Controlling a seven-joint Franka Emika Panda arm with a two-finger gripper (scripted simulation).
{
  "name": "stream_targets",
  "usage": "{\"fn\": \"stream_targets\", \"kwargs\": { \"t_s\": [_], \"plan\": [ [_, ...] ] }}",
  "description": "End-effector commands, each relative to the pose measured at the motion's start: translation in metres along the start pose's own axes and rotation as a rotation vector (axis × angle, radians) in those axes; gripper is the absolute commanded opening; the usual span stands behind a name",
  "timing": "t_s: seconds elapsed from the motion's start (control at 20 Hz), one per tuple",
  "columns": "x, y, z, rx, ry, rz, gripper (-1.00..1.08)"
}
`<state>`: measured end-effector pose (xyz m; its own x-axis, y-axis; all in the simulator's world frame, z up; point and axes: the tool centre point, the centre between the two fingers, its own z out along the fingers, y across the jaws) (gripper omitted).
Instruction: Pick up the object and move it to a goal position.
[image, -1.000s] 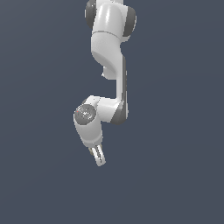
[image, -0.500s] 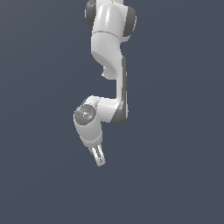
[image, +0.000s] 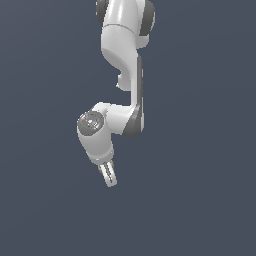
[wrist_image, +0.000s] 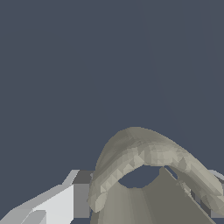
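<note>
While the gripper (image: 111, 179) hangs left of centre in the exterior view, jaws clenched on the tan-grey ring (wrist_image: 148, 159) | carry steadily, keeping grip pressure constant, goal unseen | ring sits between the fingers (wrist_image: 57, 203), arched, hollow centre facing the wrist camera; long axis unclear.

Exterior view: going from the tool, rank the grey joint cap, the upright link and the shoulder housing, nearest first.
Measured from the tool:
1. Grey joint cap: just above the tool, towards the exterior view's left.
2. Upright link: higher, towards the exterior view's right.
3. Shoulder housing: at the top edge, plainly farthest.
</note>
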<state>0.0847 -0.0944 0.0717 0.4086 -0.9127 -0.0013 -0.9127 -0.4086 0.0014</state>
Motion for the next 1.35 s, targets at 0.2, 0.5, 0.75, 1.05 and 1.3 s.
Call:
{"fn": "stream_targets", "kwargs": {
  "t_s": [0.2,0.5,0.75,1.05,1.3],
  "plan": [
    [0.018,0.011,-0.057,0.002,0.001,0.001,-1.00],
    [0.038,0.022,-0.120,0.001,0.001,0.002,-1.00],
    [0.051,0.028,-0.159,0.001,0.001,0.002,-1.00],
    [0.059,0.030,-0.184,0.001,0.002,0.000,-1.00],
    [0.061,0.030,-0.188,0.001,0.001,0.000,-1.00]
  ]
}}
